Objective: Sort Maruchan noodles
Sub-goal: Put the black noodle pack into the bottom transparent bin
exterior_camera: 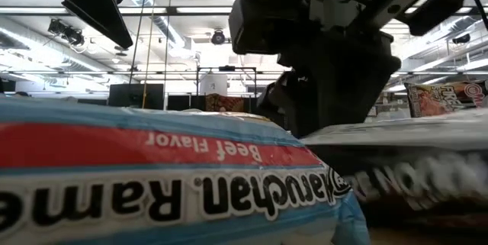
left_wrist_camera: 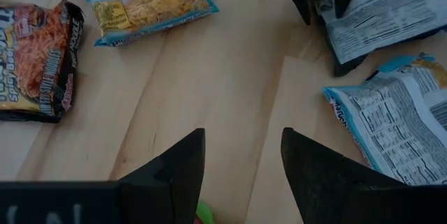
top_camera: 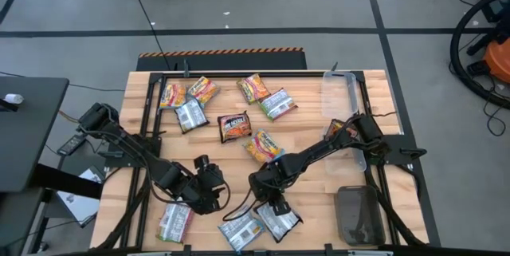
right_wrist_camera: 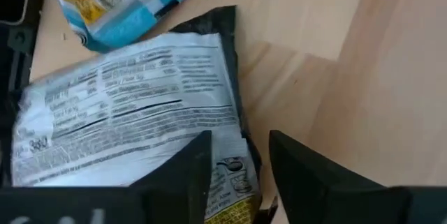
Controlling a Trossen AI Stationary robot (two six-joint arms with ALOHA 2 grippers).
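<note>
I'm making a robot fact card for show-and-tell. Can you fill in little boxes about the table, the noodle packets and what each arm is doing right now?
Table: wooden top, seen from above
Far packets: several noodle packets, among them a dark one in the middle
Near packets: three at the near edge, one on the left and two side by side
Right gripper: low over the near dark-edged packet, jaws apart, nothing held
Left gripper: above bare wood, jaws open, empty
Trays: a clear one at the far right, a dark one at the near right
</note>
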